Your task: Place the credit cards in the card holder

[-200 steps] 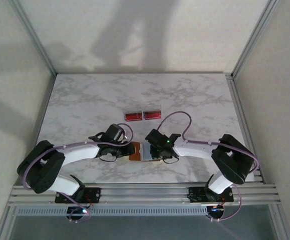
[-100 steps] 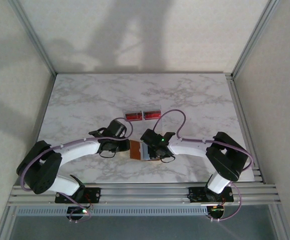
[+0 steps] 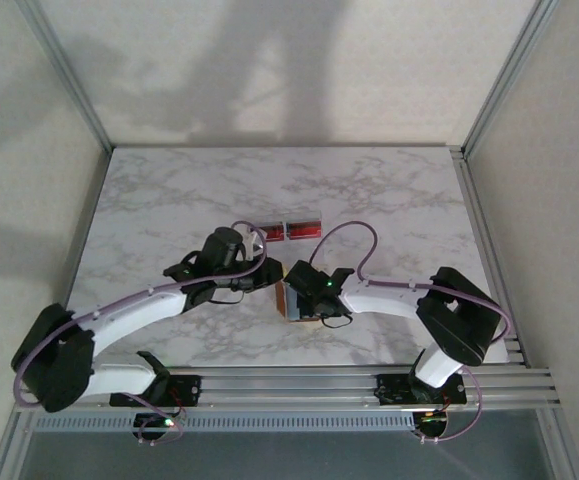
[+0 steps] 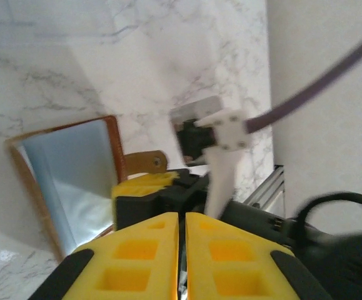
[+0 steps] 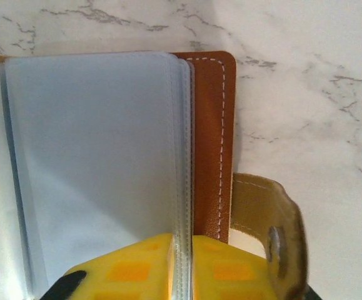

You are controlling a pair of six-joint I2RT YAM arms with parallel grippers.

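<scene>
Right fingers (image 5: 162,250) clamped on the open holder (image 5: 209,125), near-centre of the table (image 3: 169,200). Left fingers (image 4: 168,231) together, nothing seen between. Red cards (image 3: 304,229) lie just far of them, long axis left-right; left arm nearer.

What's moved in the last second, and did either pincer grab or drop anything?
The left arm stretched out, its wrist moving toward the far red cards. The left pincer is now shut; it holds nothing. The right pincer stays clamped on the clear sleeves of the card holder. The card holder's left cover has swung up and to the right; the red cards lie where they were.
</scene>
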